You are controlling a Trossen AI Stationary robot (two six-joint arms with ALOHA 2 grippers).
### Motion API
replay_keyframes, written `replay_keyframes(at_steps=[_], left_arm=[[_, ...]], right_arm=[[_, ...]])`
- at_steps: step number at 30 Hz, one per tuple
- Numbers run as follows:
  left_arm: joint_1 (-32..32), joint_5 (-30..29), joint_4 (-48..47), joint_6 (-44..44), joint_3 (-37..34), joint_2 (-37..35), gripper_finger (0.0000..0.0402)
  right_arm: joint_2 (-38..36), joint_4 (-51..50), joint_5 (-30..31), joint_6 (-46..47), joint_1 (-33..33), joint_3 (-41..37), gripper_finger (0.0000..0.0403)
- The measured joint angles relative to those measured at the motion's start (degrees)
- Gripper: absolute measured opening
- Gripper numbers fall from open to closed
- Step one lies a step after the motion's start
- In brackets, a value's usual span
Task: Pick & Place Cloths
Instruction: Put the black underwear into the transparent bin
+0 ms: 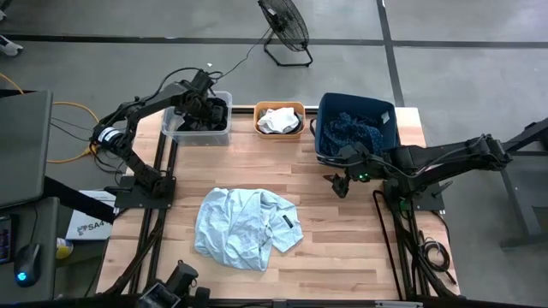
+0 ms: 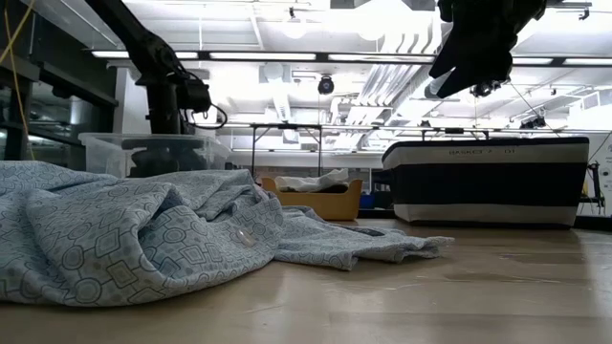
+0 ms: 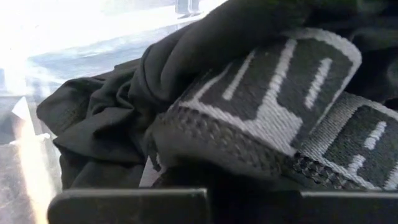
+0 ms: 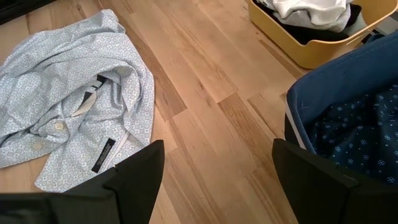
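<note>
My left gripper [image 1: 204, 108] is over the clear bin [image 1: 171, 130] at the far left. It is shut in a black cloth with white lettering [image 3: 267, 106], which fills the left wrist view and hides the fingertips. A light blue patterned shirt [image 1: 244, 227] lies crumpled on the table's near middle. My right gripper [image 1: 339, 183] hangs open above the table, near the dark blue bin [image 1: 318, 141], with nothing between its fingers [image 4: 134, 174]. In that bin lies a navy dotted cloth [image 1: 353, 131]. A white cloth [image 1: 278, 121] lies in the orange bin [image 1: 259, 109]. My left gripper comes at the black cloth from above, pointing steeply down into the clear bin. The bunched cloth itself covers the fingertips, so the part held and the kind of hold do not show. The lettered band [image 3: 280, 81] lies folded just in front of them.
The three bins stand in a row along the table's far edge. Bare wood [image 1: 334, 231] lies to the right of the shirt. A floor fan [image 1: 287, 30] stands beyond the table. A grey case [image 1: 21, 154] sits off the table's left side.
</note>
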Motion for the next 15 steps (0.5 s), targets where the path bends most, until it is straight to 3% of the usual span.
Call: replay_keyframes(at_steps=[12,15], left_arm=[[0.00,0.32,0.58,0.24,0.01,0.51,0.0007],[-0.02,0.83,0.45,1.17,0.19,0.53,0.0032]], right_arm=[[0.00,0.02,0.00,-0.04,0.00,0.02,0.0289],[0.00,0.02,0.00,-0.04,0.00,0.00,0.0289]])
